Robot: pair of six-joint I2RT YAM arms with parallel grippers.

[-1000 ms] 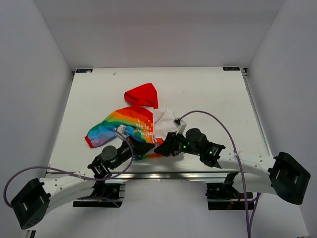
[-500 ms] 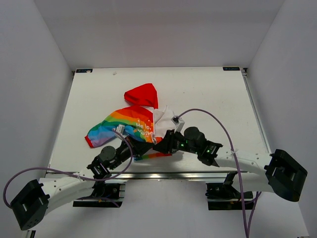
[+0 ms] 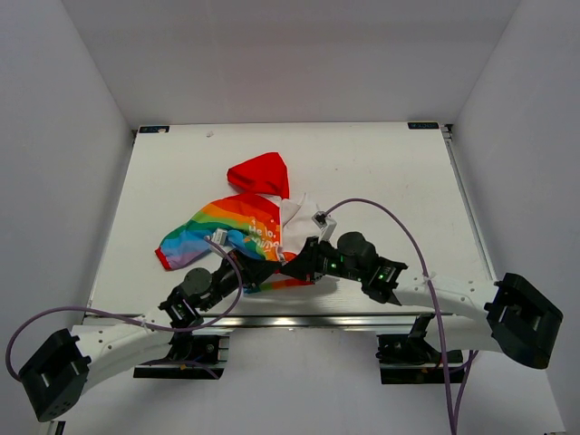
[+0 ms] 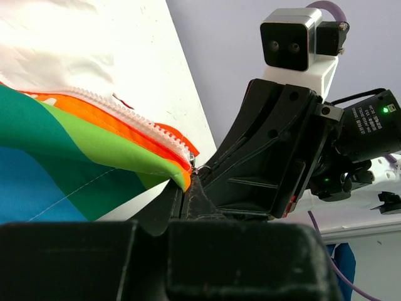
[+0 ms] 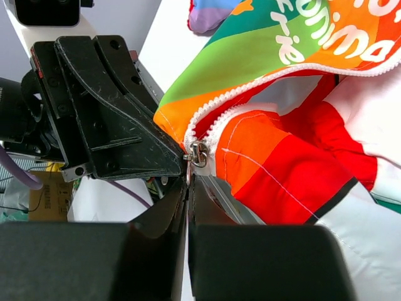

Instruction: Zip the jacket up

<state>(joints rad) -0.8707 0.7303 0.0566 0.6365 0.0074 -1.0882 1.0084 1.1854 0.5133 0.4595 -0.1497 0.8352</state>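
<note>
**A:** White table [image 3: 381, 163], pale walls on 3 sides. What sits nearest the arms?

**B:** The 2 pairs of fingers, meeting tip to tip close to the table's front edge. The left fingers [image 4: 160, 210] are pressed together on the bottom corner of the jacket [image 3: 237, 231], where the orange hem ends under the zipper teeth [image 4: 135, 122].

**A:** And the other pair?

**B:** The right fingers [image 5: 164, 207] are closed too, with no gap between them. The thin tab of the metal zipper pull [image 5: 198, 153] runs down into their seam, so they seem to pinch it. The pull sits at the very bottom of the zip, just beside the left arm's black fingertip.

**A:** Is the front joined above that?

**B:** No. Above the pull the 2 rows of white teeth spread apart, rainbow cloth on one side and red and orange cloth on the other.

**A:** Where does the jacket lie overall?

**B:** Crumpled on the table, a little left of the middle. The rainbow sleeve [image 3: 186, 246] reaches toward the left. The white body [image 3: 297, 217] is bunched just right of the rainbow panel, beside the right arm's wrist camera [image 4: 294, 42]. The red hood [image 3: 261, 174] is the farthest part, its point toward the back wall.
</note>
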